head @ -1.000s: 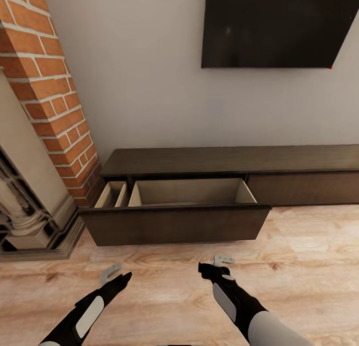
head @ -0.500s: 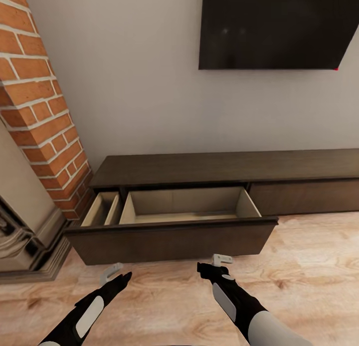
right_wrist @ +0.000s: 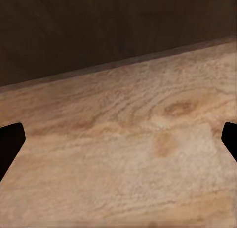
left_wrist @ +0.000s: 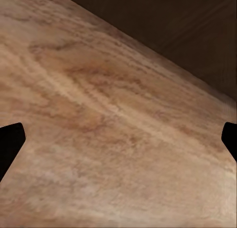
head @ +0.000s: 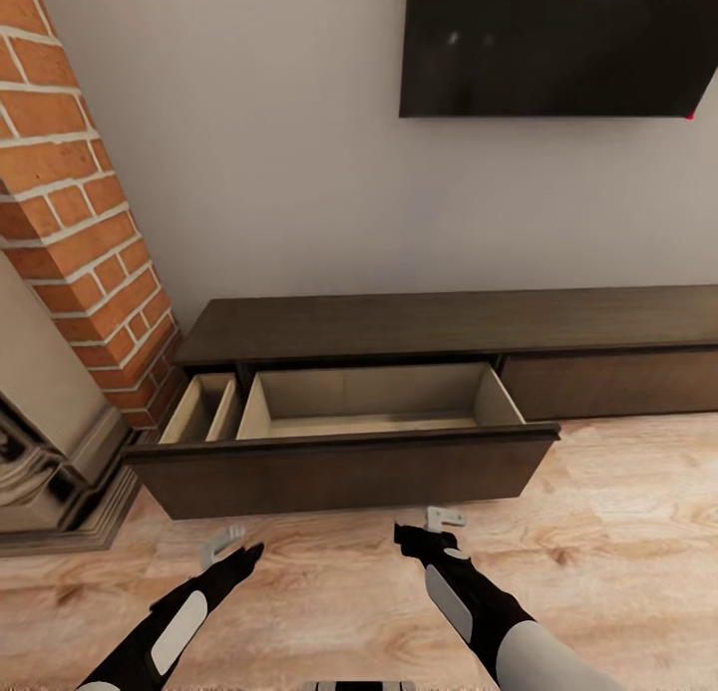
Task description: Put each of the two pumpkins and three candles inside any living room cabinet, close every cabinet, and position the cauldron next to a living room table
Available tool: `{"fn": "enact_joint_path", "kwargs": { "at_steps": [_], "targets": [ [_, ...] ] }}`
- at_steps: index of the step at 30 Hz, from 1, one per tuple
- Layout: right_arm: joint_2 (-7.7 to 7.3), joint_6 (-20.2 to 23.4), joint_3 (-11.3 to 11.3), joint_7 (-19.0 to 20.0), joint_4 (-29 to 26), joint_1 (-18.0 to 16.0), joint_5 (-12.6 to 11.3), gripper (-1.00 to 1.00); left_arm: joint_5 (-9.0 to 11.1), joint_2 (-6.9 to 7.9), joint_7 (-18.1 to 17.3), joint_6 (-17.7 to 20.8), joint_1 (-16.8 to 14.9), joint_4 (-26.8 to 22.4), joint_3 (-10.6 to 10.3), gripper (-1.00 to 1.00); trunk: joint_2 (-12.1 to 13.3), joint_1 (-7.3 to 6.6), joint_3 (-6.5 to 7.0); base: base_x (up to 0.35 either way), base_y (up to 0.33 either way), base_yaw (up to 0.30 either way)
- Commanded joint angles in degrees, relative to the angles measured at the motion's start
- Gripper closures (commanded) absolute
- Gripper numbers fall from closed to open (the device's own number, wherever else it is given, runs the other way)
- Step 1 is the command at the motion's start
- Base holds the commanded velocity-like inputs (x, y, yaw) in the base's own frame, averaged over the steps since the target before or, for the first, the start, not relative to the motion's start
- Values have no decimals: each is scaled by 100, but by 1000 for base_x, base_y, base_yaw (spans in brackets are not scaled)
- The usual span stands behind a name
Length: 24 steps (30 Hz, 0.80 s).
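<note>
Closing in on the cabinet [head: 449,324] since a second ago, its left drawer [head: 339,464] open, nothing seen inside; left gripper [head: 223,546] and right gripper [head: 445,519] jaws spread, holding nothing, low before the drawer

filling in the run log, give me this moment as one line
cabinet: left drawer open, nothing seen inside | right drawer shut | left gripper: open, holding nothing | right gripper: open, holding nothing | both above floor

Matt dark wood cabinet [head: 419,324]
</note>
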Motion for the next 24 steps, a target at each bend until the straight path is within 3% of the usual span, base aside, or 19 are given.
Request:
{"fn": "enact_joint_path", "kwargs": {
  "at_steps": [1,10,16,24],
  "targets": [
    [-5,21,43,-52,-12,-4,-35,-100,43,7,8,13,-2,-6,-23,-100,-4,1,-28,0,0,0],
    [-3,-10,46,-62,-12,-4,-13,-100,42,49,27,13,-12,-57,-11,-100,-16,24,-227,0,0,0],
    [1,-27,13,-128,16,-4,-25,-100,42,91,90,15,-207,-250,-4,-100,-24,40,-360,0,0,0],
    [6,-269,8,-139,0,-10,-46,-100,44,35,101,13,-312,-283,-16,-100,-34,60,-537,0,0,0]
  ]
}}
